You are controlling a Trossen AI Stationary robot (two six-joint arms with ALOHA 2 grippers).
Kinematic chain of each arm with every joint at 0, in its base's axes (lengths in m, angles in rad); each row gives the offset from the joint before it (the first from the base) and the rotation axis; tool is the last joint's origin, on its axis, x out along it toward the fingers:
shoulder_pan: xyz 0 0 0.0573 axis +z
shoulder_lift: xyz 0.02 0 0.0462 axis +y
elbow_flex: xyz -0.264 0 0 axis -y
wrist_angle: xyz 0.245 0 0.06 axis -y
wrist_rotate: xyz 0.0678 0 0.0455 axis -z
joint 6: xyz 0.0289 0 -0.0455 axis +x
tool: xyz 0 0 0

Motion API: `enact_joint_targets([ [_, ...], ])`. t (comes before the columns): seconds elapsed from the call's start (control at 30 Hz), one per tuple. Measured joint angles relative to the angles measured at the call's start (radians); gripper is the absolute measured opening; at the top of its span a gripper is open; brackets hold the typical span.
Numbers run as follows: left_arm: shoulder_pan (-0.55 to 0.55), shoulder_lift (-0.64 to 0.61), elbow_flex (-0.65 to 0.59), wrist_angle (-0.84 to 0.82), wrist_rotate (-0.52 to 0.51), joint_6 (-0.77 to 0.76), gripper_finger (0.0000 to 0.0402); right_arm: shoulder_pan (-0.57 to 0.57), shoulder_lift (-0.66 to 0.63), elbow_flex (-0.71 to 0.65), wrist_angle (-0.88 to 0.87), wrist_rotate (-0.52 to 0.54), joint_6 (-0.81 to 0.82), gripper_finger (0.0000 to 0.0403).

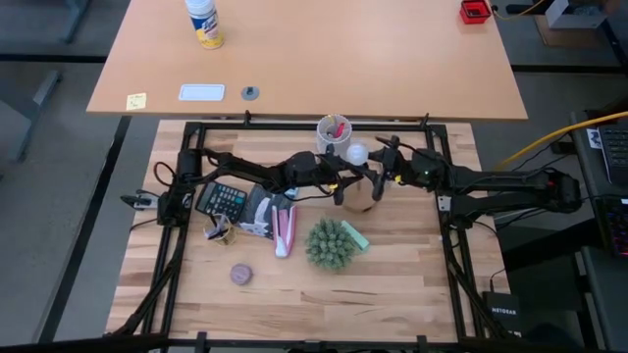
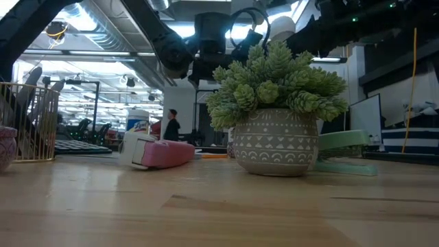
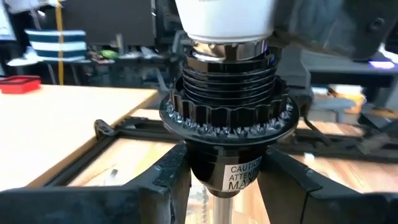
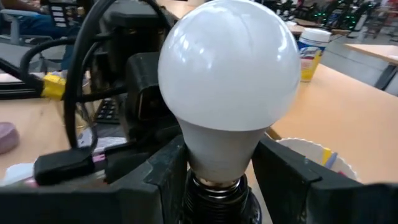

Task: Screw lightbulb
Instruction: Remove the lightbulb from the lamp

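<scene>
Wooden table, right end effector clasping lightbulb, left end effector clamping black socket beneath it.

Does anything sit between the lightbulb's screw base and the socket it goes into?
Nothing visible does. The lightbulb, in the right hand, sits with its base at the mouth of the black socket, which the left hand holds from below.

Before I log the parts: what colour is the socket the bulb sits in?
Black, with a ribbed collar; the socket shows best in the left wrist view.
</scene>
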Motion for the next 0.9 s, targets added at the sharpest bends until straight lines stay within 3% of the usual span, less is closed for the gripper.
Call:
enact_joint_targets([
  [0.5, 0.041, -0.11, -0.004, -0.302, 0.244, 0.1, 0.0142, -0.001, -0.07, 0.001, -0.058, -0.097, -0.027, 0.0174],
  [0.77, 0.047, -0.112, -0.004, -0.315, 0.248, 0.083, 0.0164, -0.001, -0.08, 0.0, -0.062, -0.092, -0.027, 0.0174],
  [0.9, 0.047, -0.112, -0.004, -0.315, 0.245, 0.077, 0.0167, -0.001, -0.092, 0.0, -0.061, -0.013, -0.028, 0.0174],
])
